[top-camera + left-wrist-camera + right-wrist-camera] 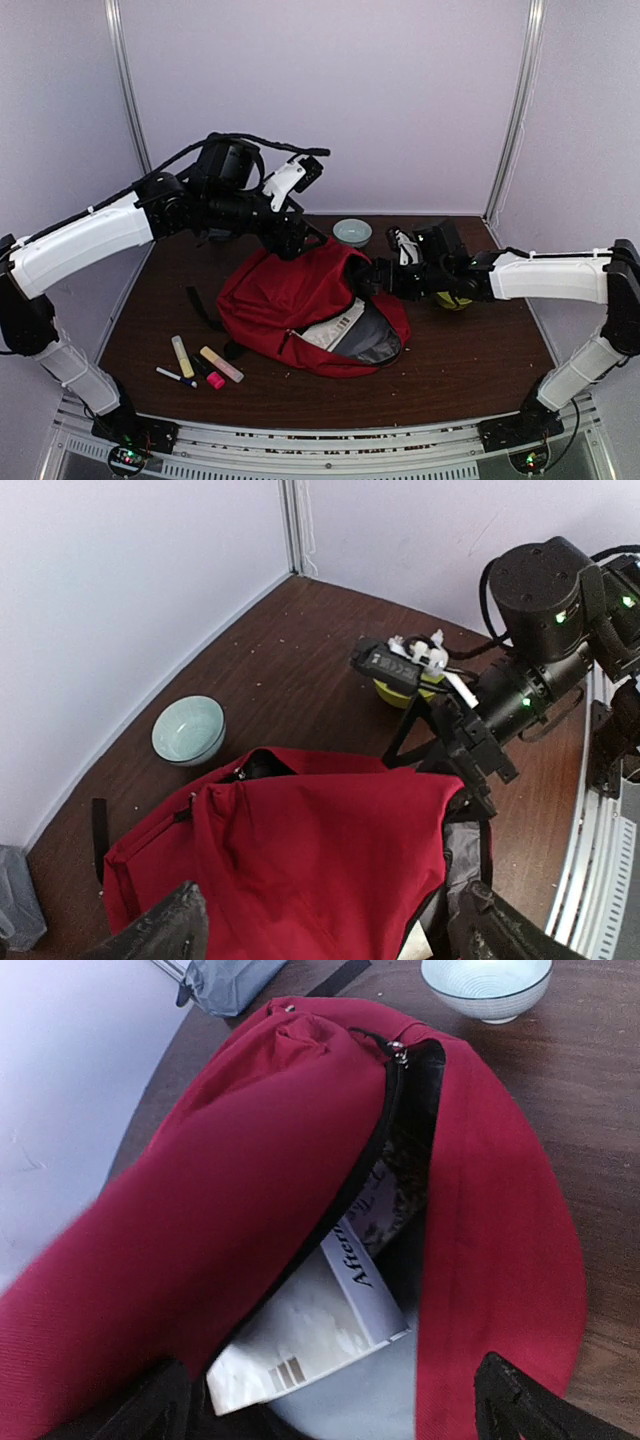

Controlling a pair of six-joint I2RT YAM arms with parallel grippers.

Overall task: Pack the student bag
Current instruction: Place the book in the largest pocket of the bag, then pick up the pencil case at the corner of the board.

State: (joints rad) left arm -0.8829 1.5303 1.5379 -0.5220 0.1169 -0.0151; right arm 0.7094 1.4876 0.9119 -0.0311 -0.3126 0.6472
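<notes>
The student bag (290, 300) is a large red backpack lying in the middle of the table, its main zip open toward the front right and grey lining (378, 345) showing. A white book (320, 1330) sits inside the opening and also shows in the top view as the book (338, 326). My left gripper (300, 243) hovers open over the bag's far top edge, its fingers (160, 932) spread wide above the red fabric (330, 850). My right gripper (370, 275) is open at the bag's right side. Its fingers (525, 1410) straddle the opening, holding nothing.
A pale blue bowl (352, 232) stands behind the bag. Several markers and highlighters (200, 365) lie at the front left. A yellow object (455, 300) sits behind my right arm. A grey-blue pouch (230, 980) lies by the far wall.
</notes>
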